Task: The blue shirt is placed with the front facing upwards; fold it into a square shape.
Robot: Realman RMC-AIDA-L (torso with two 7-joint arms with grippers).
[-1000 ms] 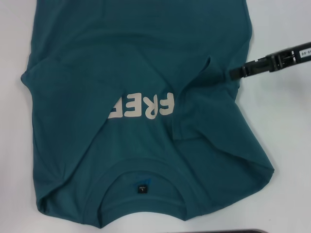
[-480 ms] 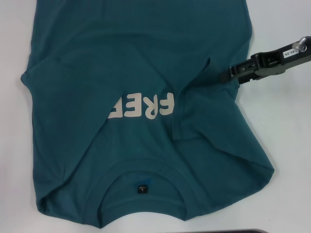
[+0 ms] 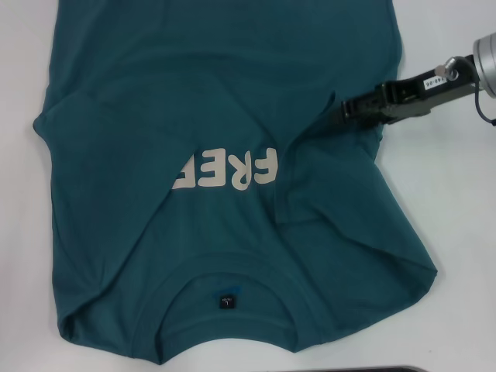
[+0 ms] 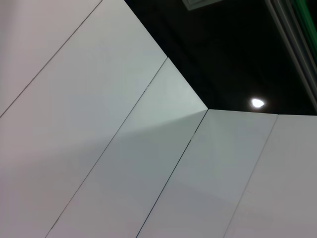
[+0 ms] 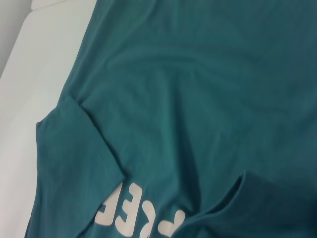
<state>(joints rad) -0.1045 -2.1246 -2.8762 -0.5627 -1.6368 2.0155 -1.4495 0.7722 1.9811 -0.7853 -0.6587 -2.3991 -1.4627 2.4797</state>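
The blue shirt (image 3: 217, 101) lies front up on the white table (image 3: 457, 201), collar (image 3: 225, 329) nearest me and cream letters "FREE" (image 3: 226, 170) on the chest. Both sleeves are folded in over the body: one flap on the left (image 3: 101, 170) covers part of the lettering, and one on the right (image 3: 333, 186) sits beside it. My right gripper (image 3: 345, 110) reaches in from the right, low over the shirt's right side at the upper corner of the right flap. The right wrist view shows the shirt (image 5: 198, 89) and its letters (image 5: 138, 215) close below. My left gripper is out of view.
Bare white table (image 3: 23, 232) borders the shirt on the left and right. A dark edge (image 3: 372, 370) shows at the near rim of the head view. The left wrist view shows only pale wall panels (image 4: 99, 148) and a dark ceiling with a light (image 4: 257, 103).
The right gripper has moved left, from beside the shirt's right edge to over the cloth at the folded right sleeve. The shirt has not shifted.
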